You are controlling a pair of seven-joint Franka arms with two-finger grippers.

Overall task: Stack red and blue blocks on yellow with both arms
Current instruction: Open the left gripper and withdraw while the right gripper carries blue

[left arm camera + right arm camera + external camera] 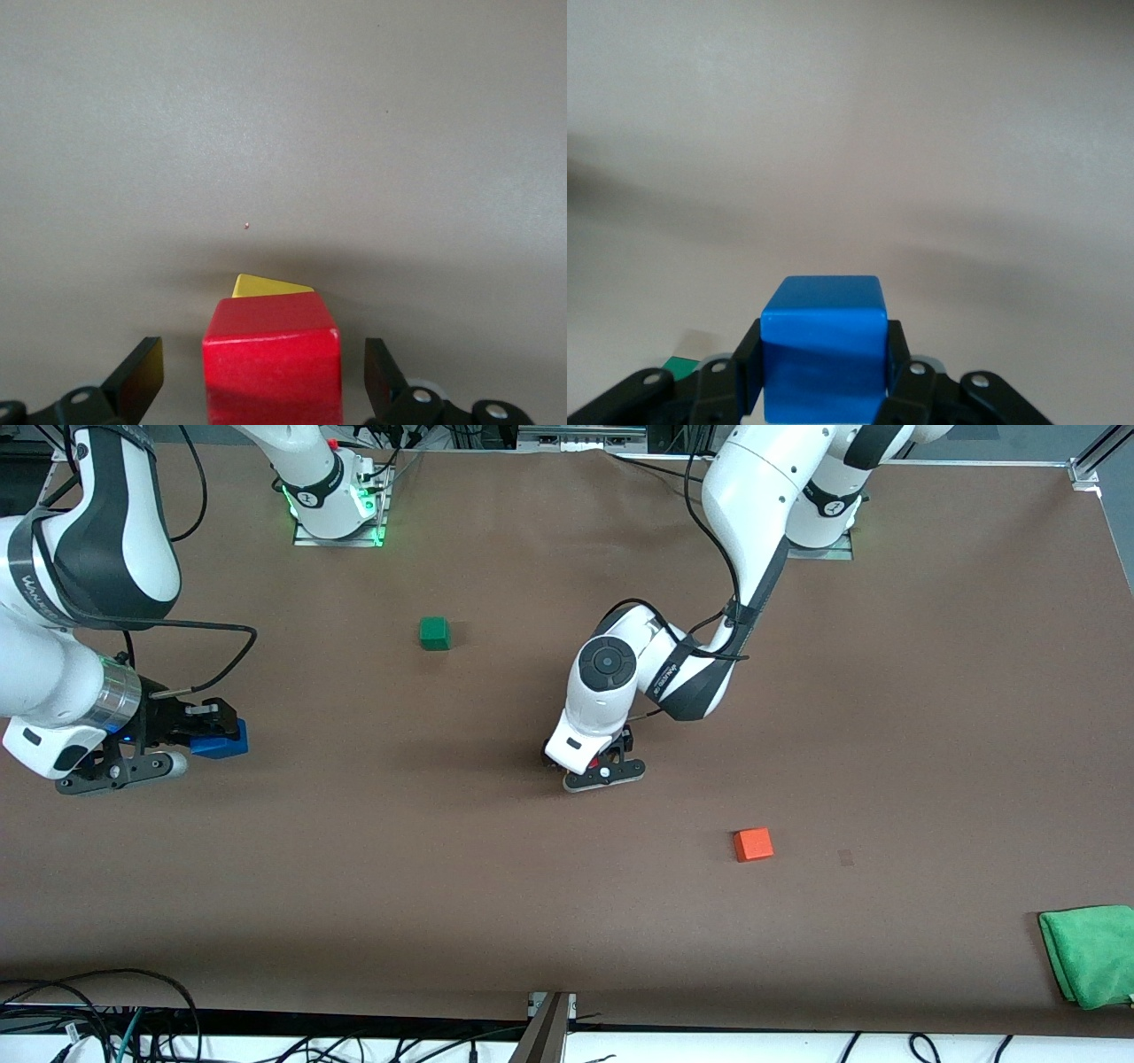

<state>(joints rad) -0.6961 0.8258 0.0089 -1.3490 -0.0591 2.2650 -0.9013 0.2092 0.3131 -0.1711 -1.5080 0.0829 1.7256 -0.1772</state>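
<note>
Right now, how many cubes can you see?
5. Green cube toward the bases; orange cube nearer the camera; blue cube held by the right gripper; red cube on yellow cube, between the left gripper's open fingers.

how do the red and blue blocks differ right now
The red block sits on the yellow block, while the blue block is off the table. The left gripper stands open around the red block, apart from it; the right gripper is shut on the blue one. Both are plain cubes.

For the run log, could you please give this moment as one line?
left gripper open around red block on yellow | right gripper holds blue block
</note>
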